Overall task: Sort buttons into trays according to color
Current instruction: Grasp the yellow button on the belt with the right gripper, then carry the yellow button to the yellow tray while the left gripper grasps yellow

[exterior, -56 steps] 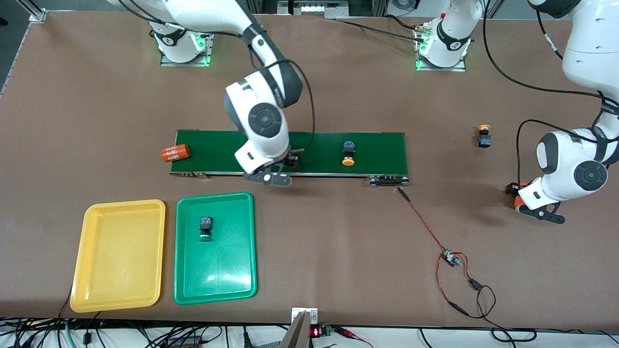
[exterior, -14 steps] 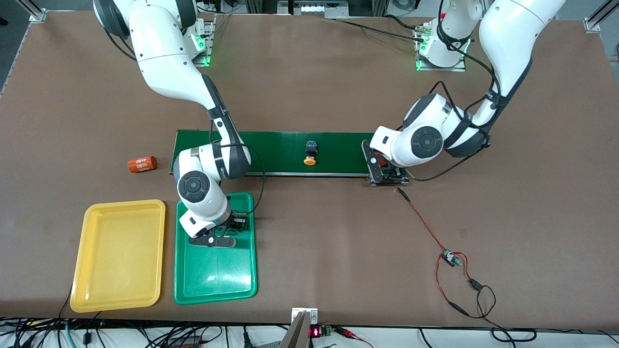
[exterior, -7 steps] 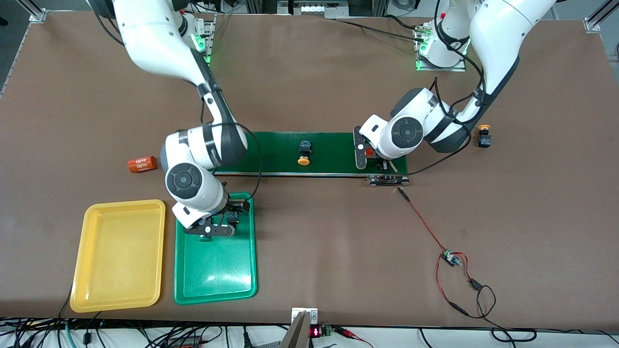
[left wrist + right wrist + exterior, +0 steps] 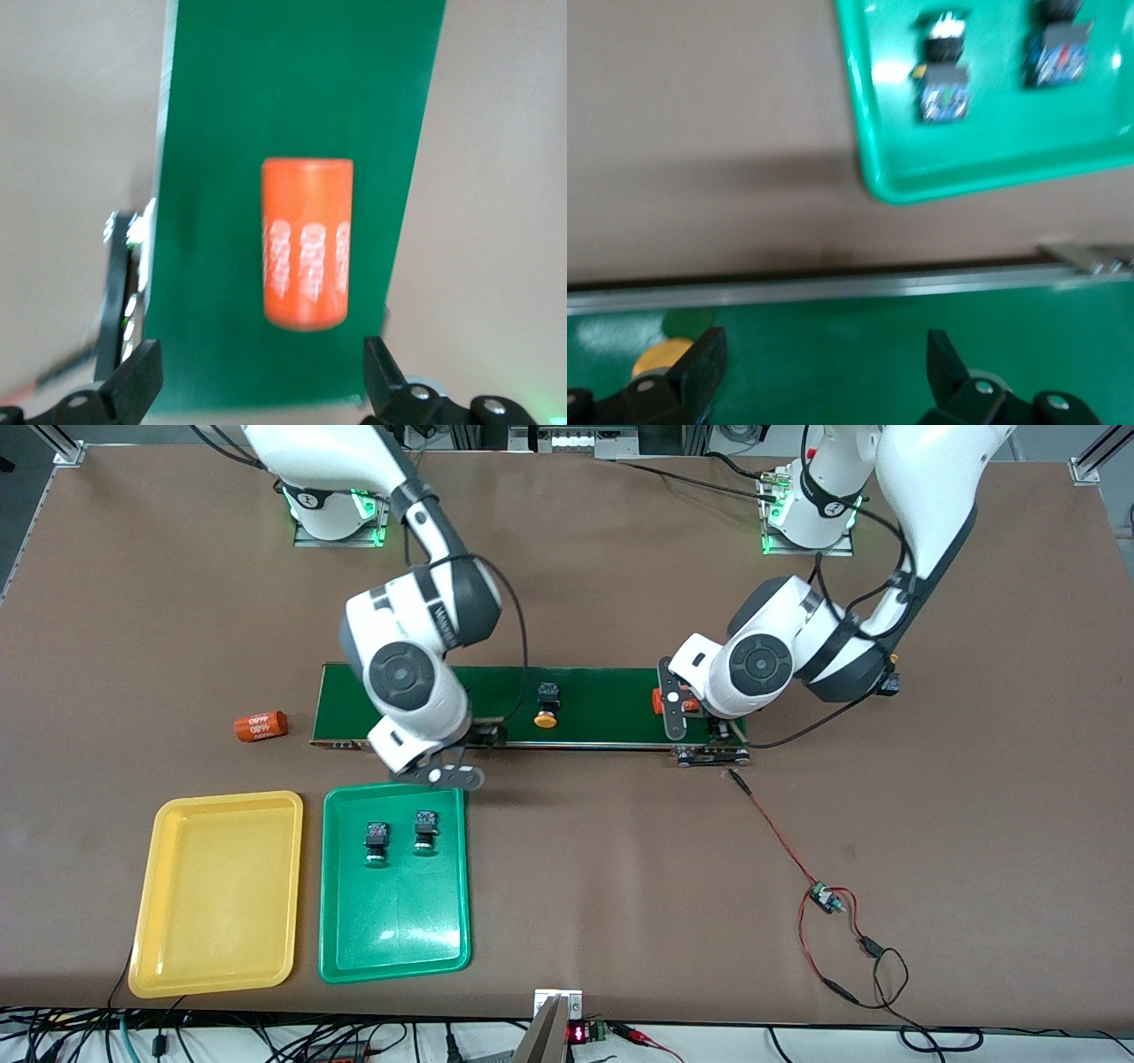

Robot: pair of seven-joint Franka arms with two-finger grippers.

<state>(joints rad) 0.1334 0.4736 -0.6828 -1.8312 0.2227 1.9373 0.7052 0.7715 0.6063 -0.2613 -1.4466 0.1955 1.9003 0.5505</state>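
I now have two green buttons [image 4: 376, 841] [image 4: 424, 832] side by side in the green tray [image 4: 394, 948]; the yellow tray [image 4: 217, 957] is bare. My right gripper [image 4: 483, 737] has lifted to the belt [image 4: 602, 691] edge, fingers spread, empty. A yellow button [image 4: 546, 707] rides the belt — next pick, I judge. My left gripper [image 4: 695, 717], fingers apart, has released an orange cylinder [image 4: 306, 243] at the belt's end. Brown tabletop [image 4: 620, 868]; another cylinder [image 4: 260, 726] lies off the belt.

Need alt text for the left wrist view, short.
An orange cylinder printed with white characters lies on the dark-green conveyor belt, just ahead of the open left gripper. Brown table shows along both sides of the belt, with the belt's metal frame at one edge.
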